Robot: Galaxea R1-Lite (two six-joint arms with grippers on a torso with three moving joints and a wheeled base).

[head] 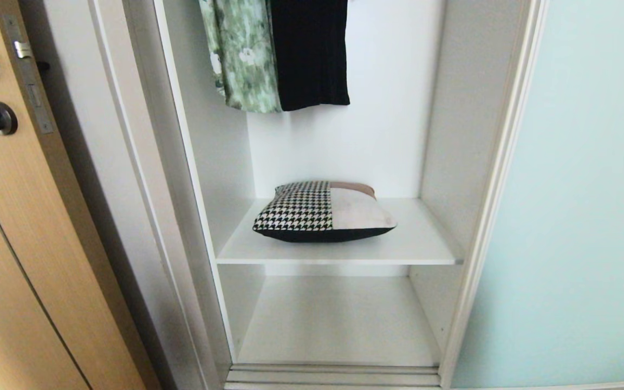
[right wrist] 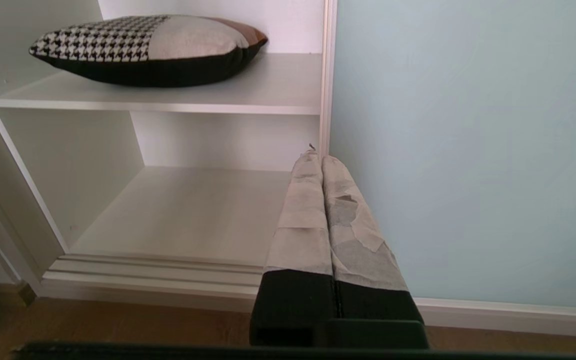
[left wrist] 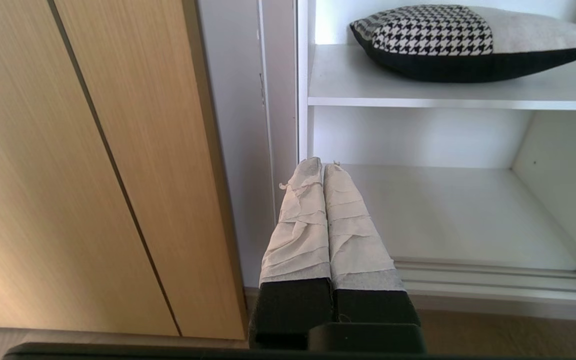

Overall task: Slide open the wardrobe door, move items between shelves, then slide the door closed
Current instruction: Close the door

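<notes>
Sitting flat on the upper shelf (head: 426, 238), the houndstooth cushion (head: 324, 212) lies centred (black edge forward), below the green floral garment (head: 241, 54) and black garment (head: 309, 51). The sliding wardrobe door (head: 577, 206) stands right of the cushion, compartment open. Left gripper (left wrist: 322, 165) and right gripper (right wrist: 316, 159) hover lower than the cushion, jaws pressed together, empty.

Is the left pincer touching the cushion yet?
Apart. The left wrist view shows the left pincer shut and low, outside the wardrobe, while the cushion lies on the upper shelf, with the shelf's front edge and open space between them.
</notes>
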